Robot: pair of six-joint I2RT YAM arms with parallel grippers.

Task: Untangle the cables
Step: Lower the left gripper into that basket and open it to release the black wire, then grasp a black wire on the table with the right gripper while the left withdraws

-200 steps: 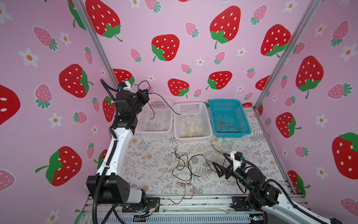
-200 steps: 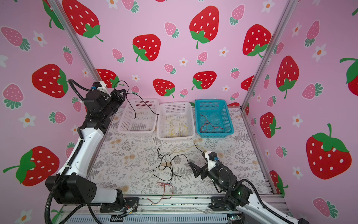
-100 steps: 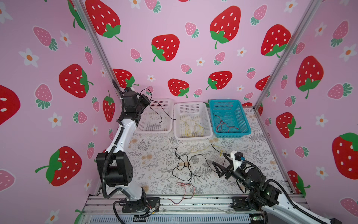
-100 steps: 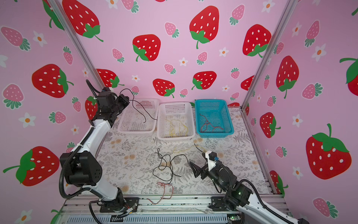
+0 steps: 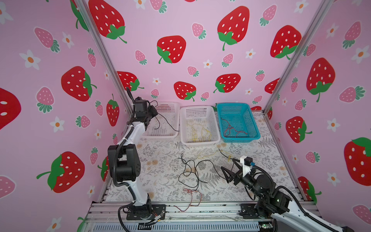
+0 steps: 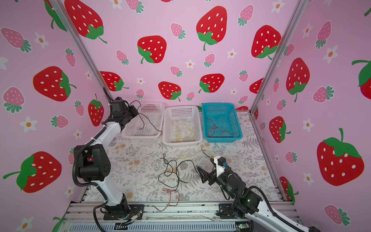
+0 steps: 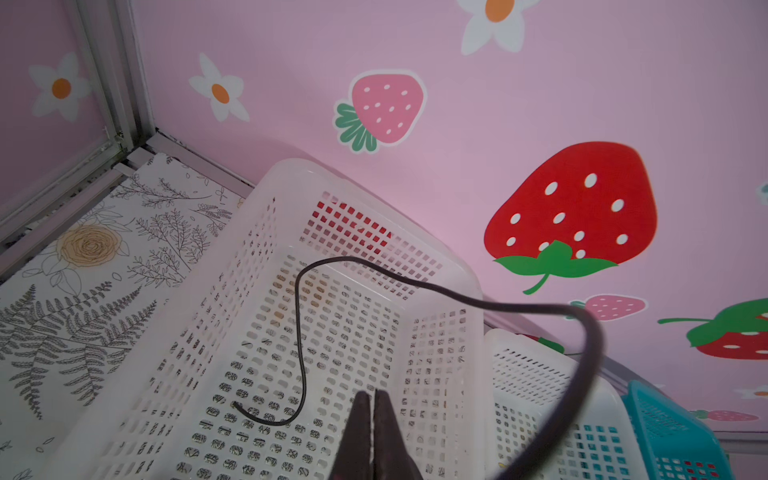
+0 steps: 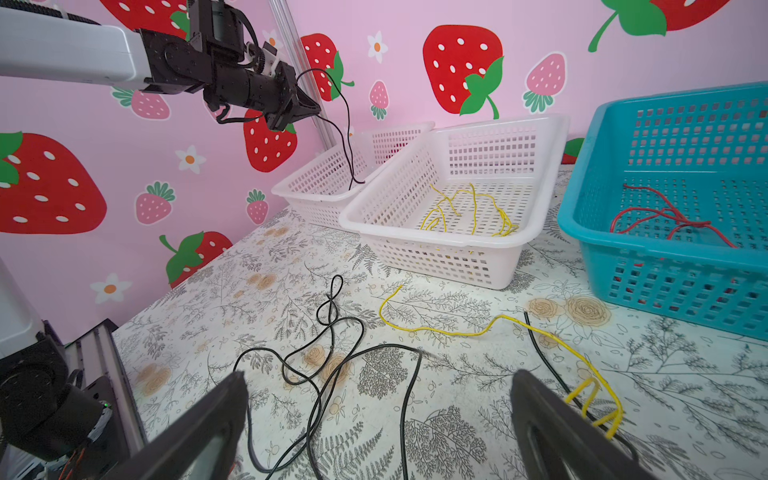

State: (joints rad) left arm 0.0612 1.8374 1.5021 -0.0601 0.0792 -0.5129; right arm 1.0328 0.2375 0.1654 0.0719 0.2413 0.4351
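While two baskets already hold sorted cables, plenty lies loose, so call it roughly half done.

- **Nearest:** a red cable sits behind the right pincer, off toward the left arm's side, and trails over the front rail.
- **Right pincer:** it is spread wide and holds nothing. It sits low over the surface, arm stretched almost flat, pointing toward the baskets.
- **Just ahead of its jaws:** a black tangle of several crossing loops, one strand running in between the jaws.
- **Also ahead:** a loose yellow cable, its kinked end beside one finger, crosses a short black cable.
- **Well beyond it:** the middle white basket holds yellow cables, and the blue basket holds red cables.
- **Farthest:** the left arm is raised and reaching forward. The left pincer is pressed together, pinching a black cable. Its free end hangs into the left white basket right below the tips.

Left to do: drop the pinched cable, then clear the black tangle, the loose yellow and the red.
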